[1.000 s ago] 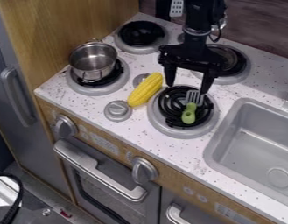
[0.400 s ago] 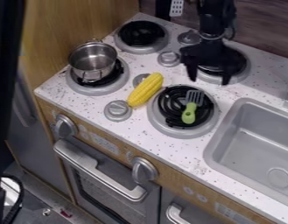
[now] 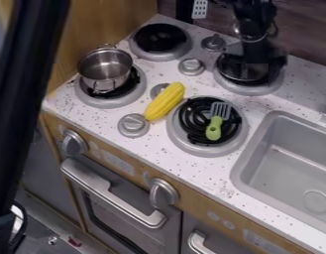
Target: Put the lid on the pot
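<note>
**Low Over the Lid at the Back Right Burner**

Pictured at the back right burner (image 3: 250,90) of the toy stove, with the gripper (image 3: 259,60) hanging down right over the round, metal-rimmed lid (image 3: 233,70). Visible below the gripper and out past its left side, in a curve at the burner. Too dark and blurred there to tell whether touching or just apart. Impossible to tell, too, whether wide, narrow or holding the lid.

Well apart from both, across the speckled surface (image 3: 191,171) to the left: the pot (image 3: 105,69), steel, open-topped and upright on the front left burner (image 3: 110,103), with small loop handles. Nearer at hand, on the black coil of the front right burner (image 3: 191,147): a green-handled fork (image 3: 215,127), with tines toward the back. Between the two front burners, at a slant: a yellow toy corn cob (image 3: 164,101). Also in view, a back left burner (image 3: 160,39), silver knobs (image 3: 133,125) on the surface, and a gray sink (image 3: 291,163) at right.
</note>
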Controlling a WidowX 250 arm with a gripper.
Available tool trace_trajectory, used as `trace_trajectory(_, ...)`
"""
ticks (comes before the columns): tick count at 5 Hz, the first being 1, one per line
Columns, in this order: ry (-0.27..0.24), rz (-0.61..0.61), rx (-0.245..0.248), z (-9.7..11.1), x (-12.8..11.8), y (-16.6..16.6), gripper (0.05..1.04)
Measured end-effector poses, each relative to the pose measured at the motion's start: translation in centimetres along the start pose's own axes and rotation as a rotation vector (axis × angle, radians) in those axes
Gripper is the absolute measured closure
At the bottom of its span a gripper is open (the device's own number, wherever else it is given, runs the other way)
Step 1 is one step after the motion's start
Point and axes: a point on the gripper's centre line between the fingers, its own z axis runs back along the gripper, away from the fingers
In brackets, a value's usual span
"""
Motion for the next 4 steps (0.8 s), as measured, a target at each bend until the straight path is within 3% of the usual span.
trace_trajectory(2,-0.087,-0.034,0.018,-2.4,3.1,0.6,0.083)
trace_trajectory(4,-0.106,0.003,0.062,-3.0,4.2,2.8,0.083)
